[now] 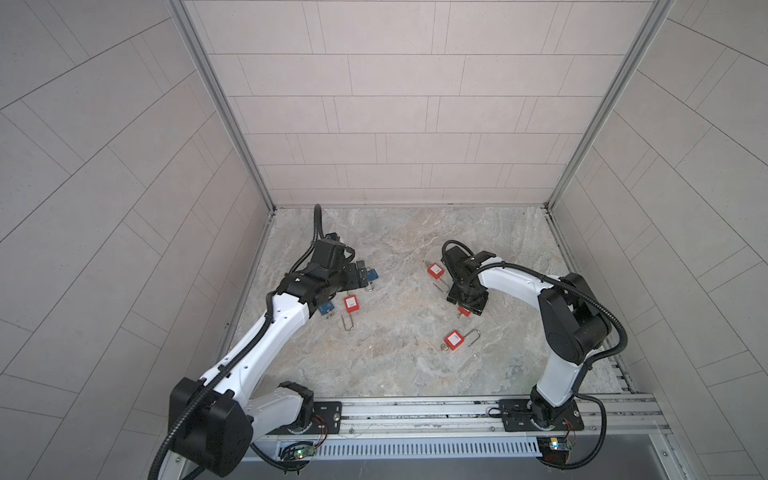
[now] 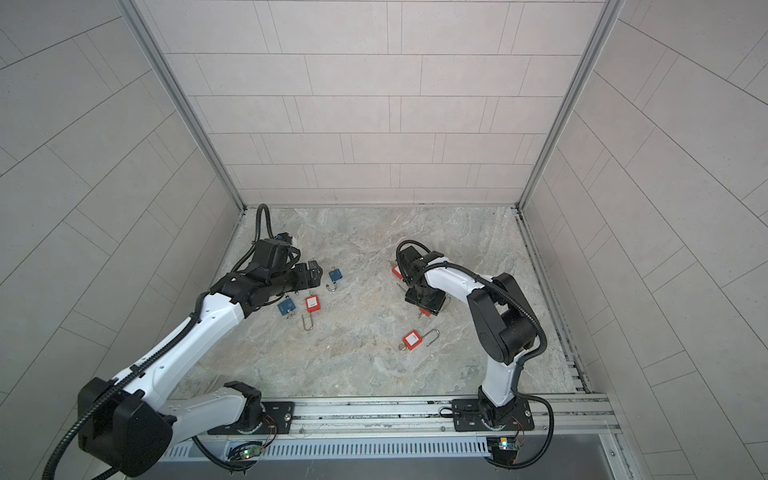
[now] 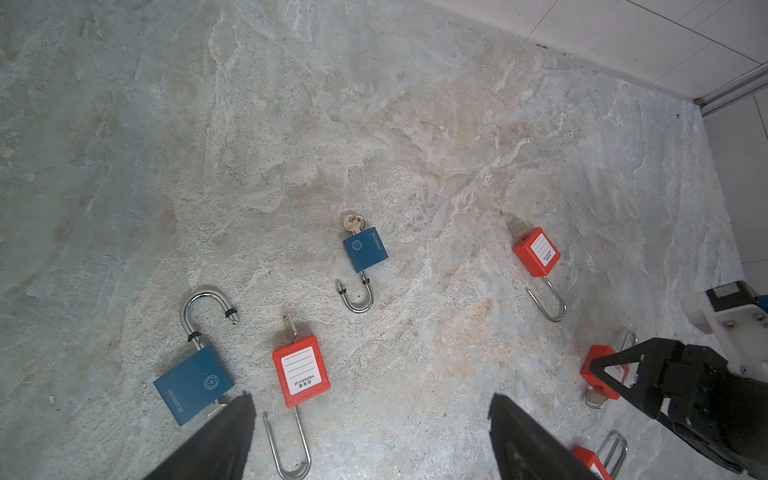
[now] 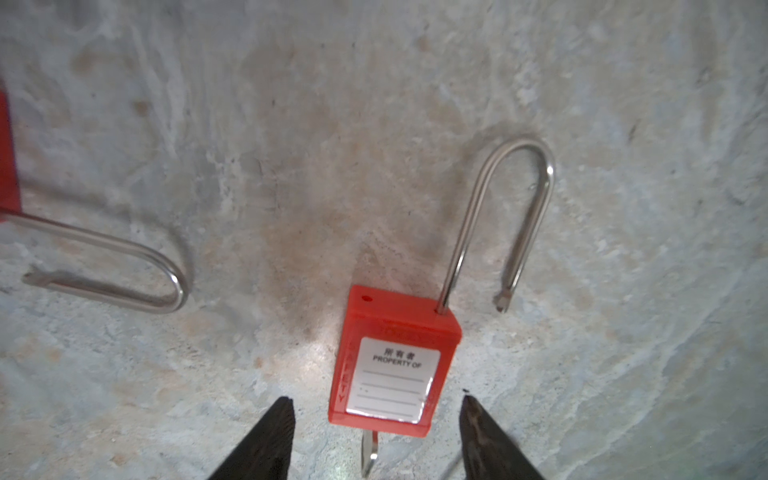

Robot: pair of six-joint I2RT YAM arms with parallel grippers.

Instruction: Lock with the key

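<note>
The bench (image 1: 407,365) is a slab with a marbled stone look, grey-blue veined with sandy beige, matte and slightly rough in the wrist views. Pale tiled walls (image 1: 399,124) close it in at the back and on both sides, joined by aluminium corner posts (image 1: 222,108). A metal rail (image 1: 415,409) along the front edge carries both arm bases. Padlocks lie scattered flat on the stone. The right tool (image 4: 376,398) hangs low over a red padlock (image 4: 390,361) to the right of the bench's middle, its jaws apart on either side of the body without touching it. That lock's shackle (image 4: 515,208) is swung open and its key (image 4: 370,453) sits in the keyhole. The left tool (image 3: 372,395), on the left, is spread wide near a blue padlock (image 3: 365,249) and a second red padlock (image 3: 301,370).
</note>
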